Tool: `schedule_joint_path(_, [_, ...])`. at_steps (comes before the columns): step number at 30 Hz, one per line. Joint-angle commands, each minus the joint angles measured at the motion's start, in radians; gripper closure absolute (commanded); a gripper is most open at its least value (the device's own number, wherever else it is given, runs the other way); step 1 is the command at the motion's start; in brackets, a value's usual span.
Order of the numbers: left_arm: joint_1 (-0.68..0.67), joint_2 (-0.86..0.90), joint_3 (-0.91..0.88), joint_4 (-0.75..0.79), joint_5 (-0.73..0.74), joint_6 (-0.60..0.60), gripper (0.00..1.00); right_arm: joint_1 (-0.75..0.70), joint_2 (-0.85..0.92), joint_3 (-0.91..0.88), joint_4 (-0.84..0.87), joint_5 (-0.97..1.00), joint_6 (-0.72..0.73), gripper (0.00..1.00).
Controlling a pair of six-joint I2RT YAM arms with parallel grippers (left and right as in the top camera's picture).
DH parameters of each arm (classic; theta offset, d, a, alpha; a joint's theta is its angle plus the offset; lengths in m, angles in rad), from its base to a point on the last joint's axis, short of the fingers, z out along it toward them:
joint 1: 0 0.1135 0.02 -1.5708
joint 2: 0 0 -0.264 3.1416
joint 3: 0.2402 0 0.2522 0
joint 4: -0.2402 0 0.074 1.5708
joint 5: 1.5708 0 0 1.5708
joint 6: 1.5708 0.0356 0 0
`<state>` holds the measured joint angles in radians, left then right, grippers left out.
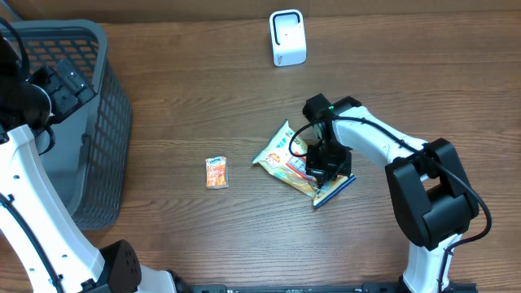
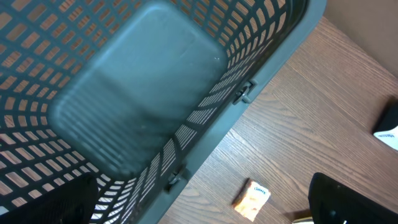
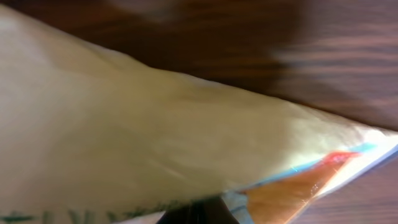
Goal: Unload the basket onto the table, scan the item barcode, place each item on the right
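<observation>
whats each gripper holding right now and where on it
Right gripper looks shut on the snack bag at its blue-edged end, the pinch itself hidden. Left gripper is open above the basket, holding nothing.

Overhead: bright, even, sharp, short soft shadows. Left wrist: basket [image 2: 143, 93] slightly soft, mild glare on floor. Right wrist: bag [image 3: 124, 137] too close, fully defocused, top dim.

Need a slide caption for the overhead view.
Right gripper shut on the snack bag; white scanner near the far edge, small orange sachet and grey basket toward the robot's left.
</observation>
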<state>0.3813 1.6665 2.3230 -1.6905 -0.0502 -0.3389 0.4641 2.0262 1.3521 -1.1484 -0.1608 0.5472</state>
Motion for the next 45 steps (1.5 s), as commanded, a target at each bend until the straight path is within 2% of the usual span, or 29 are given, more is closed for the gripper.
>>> schedule_joint_path(1, [-0.002,0.002,-0.002,0.001,-0.009,0.014,0.00,-0.035,-0.003,0.065,-0.077,0.108,0.010,0.96])
schedule_joint_path(5, [-0.002,0.002,-0.002,0.001,-0.009,0.014,0.00,-0.047,-0.003,0.215,-0.189,0.099,-0.015,0.96])
schedule_joint_path(8, [-0.002,0.002,-0.002,0.001,-0.009,0.014,0.00,-0.036,-0.003,0.302,-0.167,-0.071,-0.130,0.96])
schedule_joint_path(13, [-0.002,0.002,-0.002,0.001,-0.009,0.014,0.00,-0.011,-0.002,0.241,-0.042,-0.090,-0.100,0.94])
schedule_joint_path(19, [-0.002,0.002,-0.002,0.001,-0.009,0.014,0.00,0.049,0.000,0.039,0.290,-0.100,0.007,0.87])
schedule_joint_path(20, [-0.002,0.002,-0.002,0.001,-0.009,0.014,0.00,0.052,0.000,0.008,0.343,-0.095,0.008,0.88])
schedule_joint_path(21, [-0.002,0.002,-0.002,0.001,-0.009,0.014,0.00,0.052,0.000,-0.003,0.359,-0.095,0.007,0.93])
schedule_joint_path(22, [-0.002,0.002,-0.002,0.001,-0.009,0.014,0.00,0.049,-0.001,0.003,0.345,-0.087,0.006,0.96])
schedule_joint_path(24, [-0.002,0.002,-0.002,0.001,-0.009,0.014,0.00,0.031,-0.002,0.064,0.253,-0.062,0.006,0.96])
schedule_joint_path(29, [-0.002,0.002,-0.002,0.001,-0.009,0.014,0.00,-0.042,-0.016,0.337,-0.150,-0.041,-0.119,0.94])
schedule_joint_path(32, [-0.002,0.002,-0.002,0.001,-0.009,0.014,0.00,-0.045,-0.016,0.368,-0.320,-0.006,-0.156,0.93])
schedule_joint_path(34, [-0.002,0.002,-0.002,0.001,-0.009,0.014,0.00,-0.038,-0.016,0.339,-0.376,0.003,-0.155,0.93])
schedule_joint_path(37, [-0.002,0.002,-0.002,0.001,-0.009,0.014,0.00,-0.011,-0.016,0.243,-0.369,0.003,-0.156,0.88])
schedule_joint_path(41, [-0.002,0.002,-0.002,0.001,-0.009,0.014,0.00,0.031,-0.016,0.123,-0.264,-0.008,-0.156,0.75])
schedule_joint_path(45, [-0.002,0.002,-0.002,0.001,-0.009,0.014,0.00,0.055,-0.016,0.007,-0.108,-0.009,-0.154,0.71])
